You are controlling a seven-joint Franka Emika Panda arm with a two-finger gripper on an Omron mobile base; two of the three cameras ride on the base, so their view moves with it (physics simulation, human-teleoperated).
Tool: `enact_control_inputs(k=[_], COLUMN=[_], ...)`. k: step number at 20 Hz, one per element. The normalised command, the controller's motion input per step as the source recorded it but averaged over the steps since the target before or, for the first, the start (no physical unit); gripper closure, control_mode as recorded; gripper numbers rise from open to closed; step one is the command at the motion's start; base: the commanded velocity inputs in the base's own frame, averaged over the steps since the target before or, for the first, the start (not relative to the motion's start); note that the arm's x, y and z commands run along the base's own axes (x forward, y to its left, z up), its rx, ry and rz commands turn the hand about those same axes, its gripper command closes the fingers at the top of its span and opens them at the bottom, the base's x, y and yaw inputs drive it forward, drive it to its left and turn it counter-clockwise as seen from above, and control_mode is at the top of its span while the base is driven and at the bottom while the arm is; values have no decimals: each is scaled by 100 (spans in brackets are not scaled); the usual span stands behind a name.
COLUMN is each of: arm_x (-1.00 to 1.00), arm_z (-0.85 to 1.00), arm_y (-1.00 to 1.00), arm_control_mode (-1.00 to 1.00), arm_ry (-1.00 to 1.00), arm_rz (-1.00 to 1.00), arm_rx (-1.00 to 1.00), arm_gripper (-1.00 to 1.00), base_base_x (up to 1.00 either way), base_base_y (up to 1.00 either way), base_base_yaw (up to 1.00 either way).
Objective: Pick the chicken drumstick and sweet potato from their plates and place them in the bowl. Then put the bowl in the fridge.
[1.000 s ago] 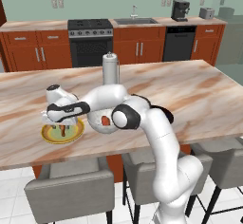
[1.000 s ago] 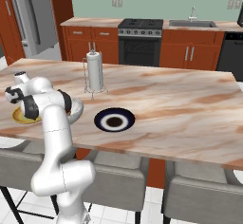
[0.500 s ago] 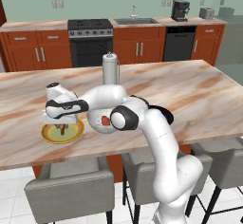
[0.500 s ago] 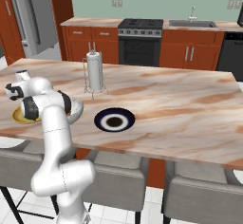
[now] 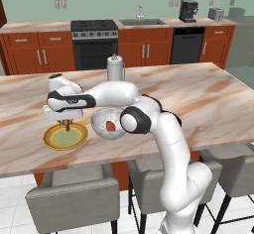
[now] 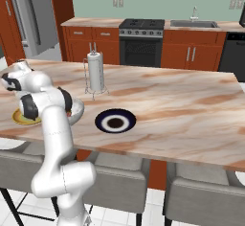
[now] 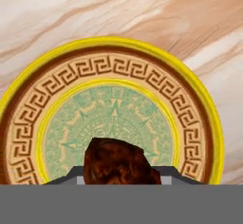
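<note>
- Brown meat sits between my fingers: I read them as pinching the chicken drumstick, which hangs just above the yellow-rimmed plate on the marble surface.
- The sweet potato already lies in the bowl, which stands just beside that plate, so I judge the drumstick transfer is the step in hand.
- My worry: the grip looks to catch one end of the drumstick, so a quick swing could let it pivot and slip out, falling back on the plate or onto the surface.
- Carrying it low, I could clip the bowl's rim and shove or tip the bowl, spilling the sweet potato.
- The navy plate lies well apart and is no hazard.
- I can read no brand, label or writing anywhere; the plate carries only a key-pattern band and a green motif.
</note>
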Motion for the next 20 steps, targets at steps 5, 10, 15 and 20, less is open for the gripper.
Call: enact_control_inputs(k=[5,10,15,20], arm_x=[-17,-10,-9,-7], arm_z=[46,25,6,-4], arm_y=[-43,-68,-79,-83], arm_control_mode=[-100,-100,-100,-100], arm_ry=[0,0,0,0], arm_rz=[15,9,7,6], arm_rx=[0,0,0,2], arm_gripper=[100,100,100,100], base_base_x=[0,0,0,0], base_base_y=[0,0,0,0], base_base_yaw=[0,0,0,0])
